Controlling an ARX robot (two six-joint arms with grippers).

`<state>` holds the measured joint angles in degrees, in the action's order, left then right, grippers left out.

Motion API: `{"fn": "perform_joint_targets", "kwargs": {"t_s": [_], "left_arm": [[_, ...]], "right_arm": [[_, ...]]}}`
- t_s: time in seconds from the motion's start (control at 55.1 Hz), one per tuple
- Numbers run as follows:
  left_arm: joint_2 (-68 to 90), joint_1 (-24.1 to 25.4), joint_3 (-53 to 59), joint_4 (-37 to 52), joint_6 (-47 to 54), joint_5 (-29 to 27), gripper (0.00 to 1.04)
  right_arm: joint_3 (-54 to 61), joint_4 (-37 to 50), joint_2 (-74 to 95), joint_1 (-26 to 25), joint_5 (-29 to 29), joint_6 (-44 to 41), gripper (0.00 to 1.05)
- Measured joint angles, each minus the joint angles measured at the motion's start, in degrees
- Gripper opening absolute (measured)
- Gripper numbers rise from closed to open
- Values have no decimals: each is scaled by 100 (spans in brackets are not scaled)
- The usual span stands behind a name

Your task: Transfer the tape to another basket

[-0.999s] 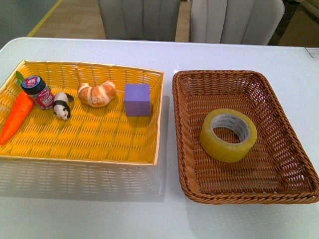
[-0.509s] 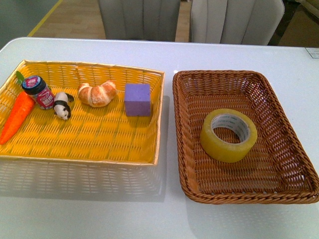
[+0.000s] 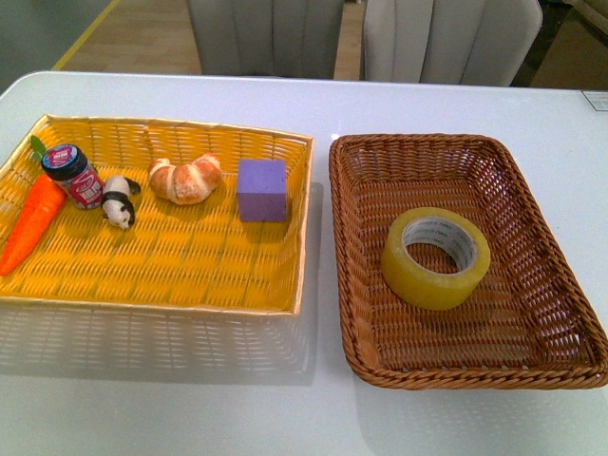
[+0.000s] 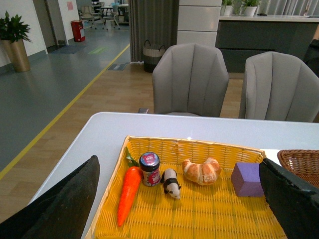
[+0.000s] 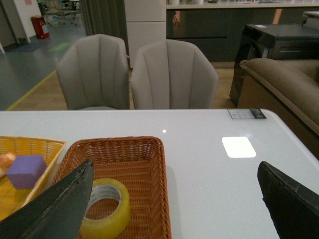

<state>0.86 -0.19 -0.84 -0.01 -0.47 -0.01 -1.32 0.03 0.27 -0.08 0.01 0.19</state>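
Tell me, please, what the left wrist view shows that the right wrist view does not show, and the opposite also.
Only the left wrist view shows the carrot, the jar, the panda toy and the whole croissant. Only the right wrist view shows the tape, lying in the brown basket. Both show the purple block, the yellow basket, the white table and grey chairs.

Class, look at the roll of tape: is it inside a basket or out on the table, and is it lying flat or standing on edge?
Inside. The tape lies flat, core hole upward, within the brown basket.
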Motion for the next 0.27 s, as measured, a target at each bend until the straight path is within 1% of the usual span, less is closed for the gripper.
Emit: {"fn": "perform_joint_targets", "kwargs": {"t_s": [0.272], "left_arm": [[0,0,0,0,0,2,96]], "right_arm": [[0,0,0,0,0,0,96]]}}
